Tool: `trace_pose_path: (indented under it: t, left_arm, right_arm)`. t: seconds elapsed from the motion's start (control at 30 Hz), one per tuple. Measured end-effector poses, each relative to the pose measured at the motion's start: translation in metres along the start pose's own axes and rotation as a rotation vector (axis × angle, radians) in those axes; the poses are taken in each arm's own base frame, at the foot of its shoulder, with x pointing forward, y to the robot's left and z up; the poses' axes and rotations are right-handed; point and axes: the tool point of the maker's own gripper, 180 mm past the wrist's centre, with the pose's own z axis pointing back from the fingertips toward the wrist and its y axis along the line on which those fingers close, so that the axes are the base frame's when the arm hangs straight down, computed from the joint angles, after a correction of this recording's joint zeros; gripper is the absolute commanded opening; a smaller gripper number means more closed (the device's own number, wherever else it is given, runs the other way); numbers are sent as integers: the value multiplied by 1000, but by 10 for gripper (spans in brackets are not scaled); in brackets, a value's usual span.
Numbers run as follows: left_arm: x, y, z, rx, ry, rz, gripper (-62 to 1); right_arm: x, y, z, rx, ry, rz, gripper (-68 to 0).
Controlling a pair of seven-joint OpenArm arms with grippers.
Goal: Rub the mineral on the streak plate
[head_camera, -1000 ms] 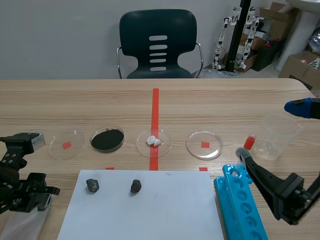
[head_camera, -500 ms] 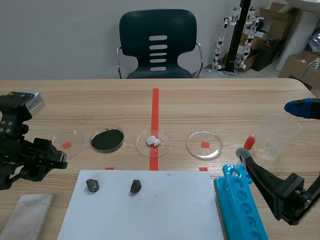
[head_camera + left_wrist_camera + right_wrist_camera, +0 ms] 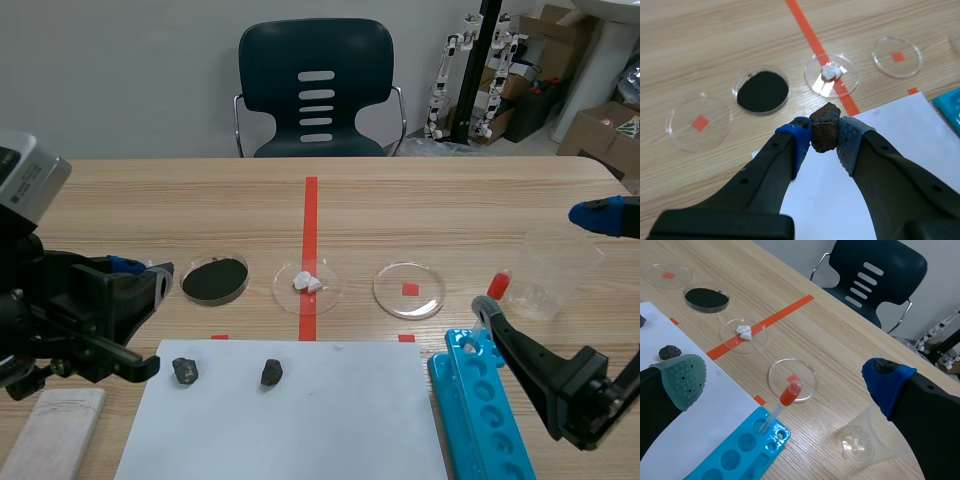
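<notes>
**Mineral pinched in the left gripper, streak plate lying flat behind it**

Here's the mineral [image 3: 825, 125]: a rough, dark brown lump with rusty patches, caught right between the fingertips of the left gripper [image 3: 825, 135]. The blue pad [image 3: 801, 140] presses one flank and the grey pad [image 3: 850, 142] the other, both touching the stone. It sits tall in the grip, its craggy top poking out past the fingertips, and it is held up off the table. The streak plate [image 3: 55, 428] is a pale, off-white rectangular slab. It lies flat on the table behind and below that gripper, on the robot's side, with no contact between it and the mineral. Two more small dark lumps, one [image 3: 183, 371] nearer the gripper and one [image 3: 271, 373] farther, rest just ahead of it, side by side but apart.
</notes>
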Motion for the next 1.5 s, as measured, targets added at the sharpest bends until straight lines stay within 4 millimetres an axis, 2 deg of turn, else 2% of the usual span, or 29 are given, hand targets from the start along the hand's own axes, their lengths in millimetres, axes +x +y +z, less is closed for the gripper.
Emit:
trace_pose_path:
  t: [0.1,0.23,0.53,1.5]
  left_arm:
    - [6,-13,8,-32,-31,-11,-481]
    - [4,-30,15,-93,-36,-76,-481]
    - [-7,-50,25,-128,-59,-186,-481]
    - [-11,-48,25,-122,-38,-202,-481]
  right_arm:
    - [0,0,0,0,0,0,4]
    - [0,0,0,0,0,0,4]
    - [0,0,0,0,0,0,4]
    - [0,0,0,0,0,0,4]
